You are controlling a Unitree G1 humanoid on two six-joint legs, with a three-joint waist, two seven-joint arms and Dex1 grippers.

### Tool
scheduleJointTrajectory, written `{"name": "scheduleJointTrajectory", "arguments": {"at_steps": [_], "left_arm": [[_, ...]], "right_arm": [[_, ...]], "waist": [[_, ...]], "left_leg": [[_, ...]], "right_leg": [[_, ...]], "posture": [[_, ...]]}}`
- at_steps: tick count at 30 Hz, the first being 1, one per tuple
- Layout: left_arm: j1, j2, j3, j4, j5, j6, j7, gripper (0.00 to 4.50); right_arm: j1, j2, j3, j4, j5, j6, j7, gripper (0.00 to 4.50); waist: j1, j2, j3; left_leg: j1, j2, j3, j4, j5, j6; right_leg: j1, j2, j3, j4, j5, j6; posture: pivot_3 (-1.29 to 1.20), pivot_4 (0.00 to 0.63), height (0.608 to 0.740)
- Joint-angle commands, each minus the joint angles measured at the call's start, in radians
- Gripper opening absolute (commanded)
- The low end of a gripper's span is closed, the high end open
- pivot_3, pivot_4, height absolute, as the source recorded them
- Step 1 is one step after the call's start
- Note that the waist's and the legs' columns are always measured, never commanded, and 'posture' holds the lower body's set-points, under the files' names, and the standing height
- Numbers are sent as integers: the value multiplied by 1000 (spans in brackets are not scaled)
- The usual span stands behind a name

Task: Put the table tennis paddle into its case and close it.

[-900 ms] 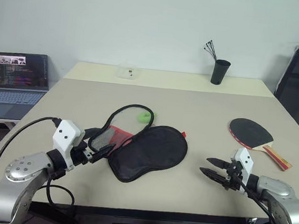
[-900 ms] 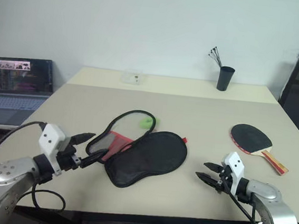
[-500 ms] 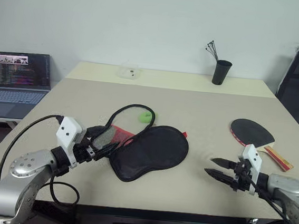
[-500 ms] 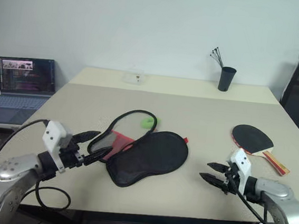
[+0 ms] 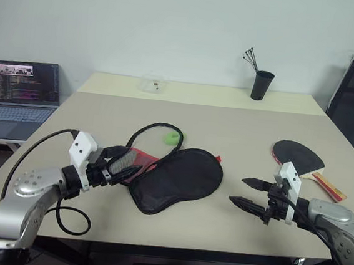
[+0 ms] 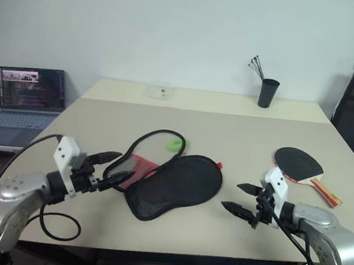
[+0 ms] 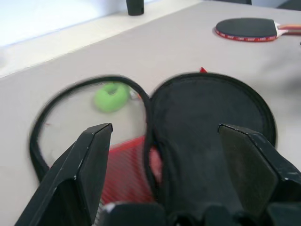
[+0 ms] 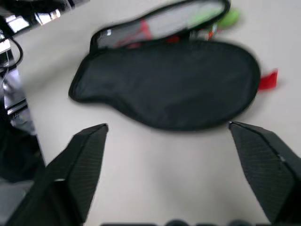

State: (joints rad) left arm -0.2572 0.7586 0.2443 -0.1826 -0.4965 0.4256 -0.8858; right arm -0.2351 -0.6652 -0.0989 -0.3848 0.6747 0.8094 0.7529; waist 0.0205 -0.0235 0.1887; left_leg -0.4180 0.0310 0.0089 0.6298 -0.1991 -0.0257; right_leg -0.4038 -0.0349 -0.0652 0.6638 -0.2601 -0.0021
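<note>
Since the earlier frames both arms had crept inward: the left gripper [image 5: 119,163] had edged toward the narrow end of the case [image 5: 179,179], and the right gripper [image 5: 245,192] had swung left across the table [image 5: 240,126], away from the table tennis paddle [image 5: 300,159].

Seen from the head, the case lay near the middle of the table, its black side up, with its zipped-open rim looping out toward a small green object [image 5: 173,138] and a red panel showing beneath. The left gripper's fingers were spread apart just beside the case's narrow end, holding nothing. The right gripper's fingers were likewise parted and empty, pointing toward the case but well apart from it. The paddle rested flat to the right of the case, black rubber up, handle toward the table's right edge. A black cup [image 5: 260,85] with sticks stood at the far side, a small clear box [image 5: 151,85] lay further left, and a laptop [image 5: 19,95] sat off to the left.

From the left wrist, the parted fingers [image 7: 84,174] framed the case's black body, the open loop and the green object, with the paddle [image 7: 247,29] beyond.

From the right wrist, the wide-spread fingers [image 8: 82,167] bracketed the case [image 8: 169,87] lying on the table.
</note>
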Motion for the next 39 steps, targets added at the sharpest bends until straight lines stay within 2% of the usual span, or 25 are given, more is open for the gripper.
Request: {"name": "scheduleJointTrajectory", "arguments": {"at_steps": [1,8,12,18,24,36,39], "left_arm": [[-74,33,-12,43,-15,-16,-72,3910],[-149,110,-61,132,-66,51,-289,3910],[-186,138,-82,189,-35,27,-350,3910],[-202,131,-88,200,-22,23,-359,3910],[-190,130,-82,183,-18,23,-346,3910],[-171,121,-72,169,-18,18,-327,3910],[-172,120,-74,172,-19,12,-323,3910]], "right_arm": [[-25,33,-21,7,34,51,-59,4492],[-81,110,30,44,56,227,-177,4492],[-139,192,75,110,14,288,-270,4492],[-207,303,132,231,-64,285,-351,4492],[-245,359,148,273,-92,289,-357,4492],[-337,473,163,322,-117,282,-364,4492],[-345,480,168,333,-136,268,-371,3908]], "waist": [[0,0,0],[-6,0,0],[-13,0,0],[-20,0,0],[-22,-1,-1],[-24,-1,0],[-24,-1,0]], "left_leg": [[0,0,0,0,0,0],[-1,0,3,-1,0,0],[-1,2,2,0,0,0],[-1,5,2,-1,0,0],[1,16,6,0,0,0],[0,19,6,-2,0,0],[0,18,7,-2,0,0]], "right_leg": [[0,0,1,0,0,0],[-2,2,3,-1,0,0],[-2,5,2,1,0,-1],[-2,8,3,1,1,-1],[-2,13,4,1,3,-4],[-6,19,3,3,3,-11],[-6,18,4,2,3,-11]], "posture": [[0,150,740],[0,150,740],[0,150,740],[0,150,740],[0,150,740],[0,150,740],[0,150,740]]}}
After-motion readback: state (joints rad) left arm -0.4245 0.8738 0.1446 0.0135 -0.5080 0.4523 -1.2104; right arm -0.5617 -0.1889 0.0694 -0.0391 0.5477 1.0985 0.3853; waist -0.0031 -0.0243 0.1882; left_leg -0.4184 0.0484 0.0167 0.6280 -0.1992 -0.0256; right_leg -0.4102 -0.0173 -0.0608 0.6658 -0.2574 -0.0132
